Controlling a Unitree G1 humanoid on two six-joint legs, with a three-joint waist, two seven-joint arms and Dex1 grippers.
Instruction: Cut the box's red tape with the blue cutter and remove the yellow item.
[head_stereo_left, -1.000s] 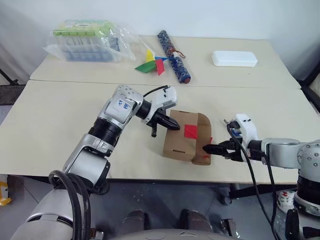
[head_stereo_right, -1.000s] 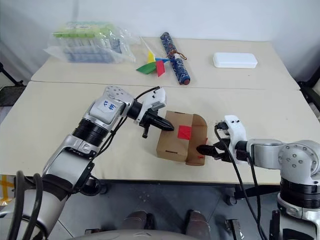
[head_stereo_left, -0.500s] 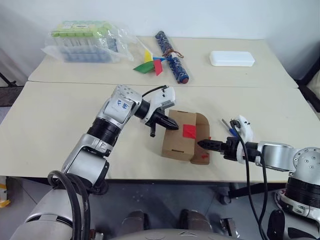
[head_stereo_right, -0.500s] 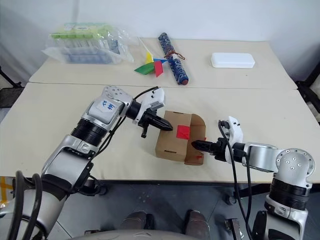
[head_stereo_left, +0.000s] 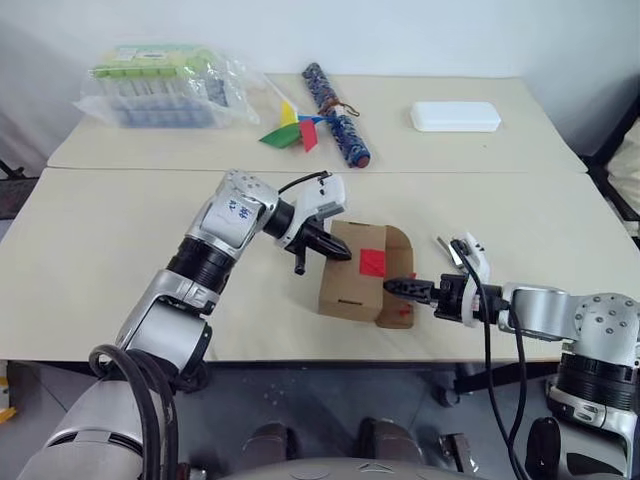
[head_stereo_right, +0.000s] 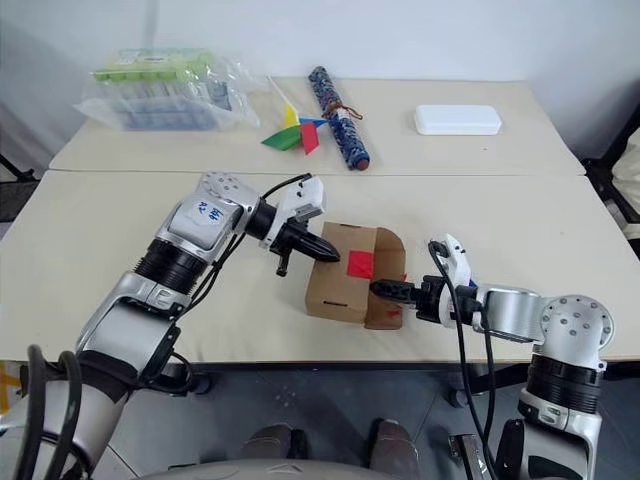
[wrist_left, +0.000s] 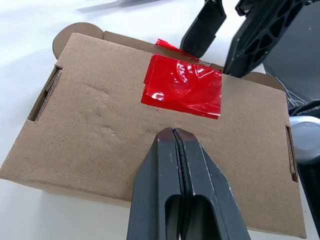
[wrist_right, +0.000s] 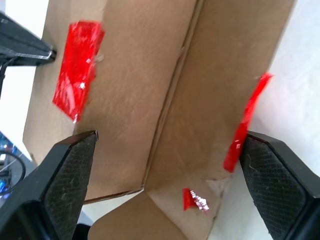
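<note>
Right gripper (head_stereo_left: 392, 284) has swung in leftward, rolled, tips now at box (head_stereo_left: 345, 280) open end flap; jaws spread wide, empty. Left gripper (wrist_left: 173, 134) unmoved, jaws pressed together, empty, tip resting on box top just beside red tape (wrist_left: 183, 85). Box lies on bench (head_stereo_left: 90, 250) near front edge, between both grippers. Pinwheel (head_stereo_left: 290, 130) and patterned roll (head_stereo_left: 335, 100) well behind box.

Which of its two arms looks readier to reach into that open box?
The right. Its gripper is open, pointing at the box's opened end flap, with the inside showing between its fingers. The left gripper is shut, poised over the top by the red tape.
</note>
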